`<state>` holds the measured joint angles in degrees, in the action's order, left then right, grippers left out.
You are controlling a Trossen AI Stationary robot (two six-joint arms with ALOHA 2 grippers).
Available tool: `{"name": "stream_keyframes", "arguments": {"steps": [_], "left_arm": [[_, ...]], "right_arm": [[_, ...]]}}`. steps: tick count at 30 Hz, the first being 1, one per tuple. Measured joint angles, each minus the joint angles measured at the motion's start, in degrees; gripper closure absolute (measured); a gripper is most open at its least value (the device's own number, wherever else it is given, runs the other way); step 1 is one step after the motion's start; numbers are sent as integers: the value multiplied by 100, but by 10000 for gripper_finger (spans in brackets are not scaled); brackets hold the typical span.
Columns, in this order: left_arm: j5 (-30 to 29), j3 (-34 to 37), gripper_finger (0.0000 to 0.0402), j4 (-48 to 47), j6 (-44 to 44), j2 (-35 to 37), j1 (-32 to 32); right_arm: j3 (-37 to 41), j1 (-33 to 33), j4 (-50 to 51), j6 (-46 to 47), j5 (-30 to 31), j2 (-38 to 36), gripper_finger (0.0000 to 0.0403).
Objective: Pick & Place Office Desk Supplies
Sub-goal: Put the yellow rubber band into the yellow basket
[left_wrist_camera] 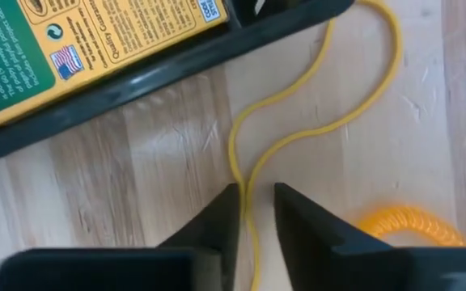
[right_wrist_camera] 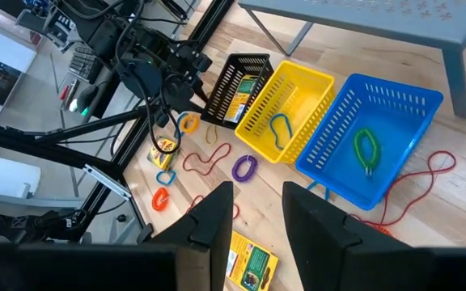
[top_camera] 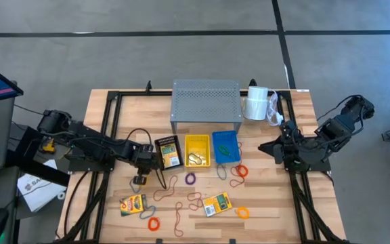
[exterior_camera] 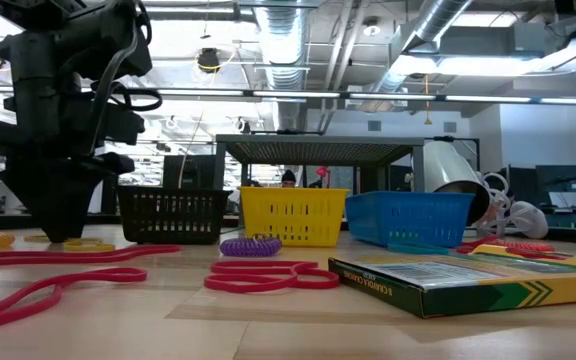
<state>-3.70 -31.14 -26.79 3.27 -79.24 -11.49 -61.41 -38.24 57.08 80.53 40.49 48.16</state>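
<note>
My left gripper (left_wrist_camera: 257, 190) points down at the table just in front of the black basket (top_camera: 168, 150), which holds a crayon box (left_wrist_camera: 95, 40). Its fingers stand narrowly open on either side of both strands of a thin yellow rubber band (left_wrist_camera: 314, 129) lying flat on the wood. A yellow coiled band (left_wrist_camera: 411, 222) lies beside it. Two more crayon boxes (top_camera: 133, 203) (top_camera: 217, 203) and several loose bands, among them purple (top_camera: 190, 179) and orange (top_camera: 241, 171), lie on the near half of the table. My right gripper (right_wrist_camera: 259, 190) waits open, raised at the table's right. My left gripper comes from above, pointing down, with one finger on each side of the yellow band's two strands. A gap shows between the fingers, and one strand runs close along one finger's (left_wrist_camera: 217, 226) inner face. Whether it touches the strand I cannot tell. The band lies slack on the table.
A yellow basket (top_camera: 197, 149) and a blue basket (top_camera: 225, 146) holding a green coil (right_wrist_camera: 366, 149) stand beside the black one. Behind them are the grey perforated riser (top_camera: 205, 102) and a white roll (top_camera: 256, 103). Black frame rails (top_camera: 107, 135) run along the table's sides.
</note>
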Motion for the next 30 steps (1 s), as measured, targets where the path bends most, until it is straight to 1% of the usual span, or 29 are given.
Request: {"name": "stream_keyframes", "arguments": {"steps": [4, 6, 10, 14, 16, 21, 24, 30], "left_arm": [[-4, 2, 386, 20, 0, -2, 2], [-9, 2, 396, 18, 20, 0, 2], [27, 2, 398, 5, 28, 7, 2], [157, 9, 400, -107, 37, 191, 4], [178, 45, 401, -429, 43, 413, 4], [209, 22, 401, -340, 61, 1039, 4], [81, 21, 401, -376, 129, 1360, 2], [-6, 17, 401, -380, 153, 1672, 2]], "right_arm": [[0, 0, 0, -2, 0, 0, 296], [0, 0, 0, -1, 0, 0, 296], [0, 0, 0, 0, 0, 0, 296], [0, 0, 0, 1, -4, 0, 296], [0, 0, 0, 0, -7, 0, 296], [0, 0, 2, -15, -11, -1, 296], [0, 0, 4, -15, -13, -2, 296], [0, 0, 4, -10, -13, 0, 296]]}}
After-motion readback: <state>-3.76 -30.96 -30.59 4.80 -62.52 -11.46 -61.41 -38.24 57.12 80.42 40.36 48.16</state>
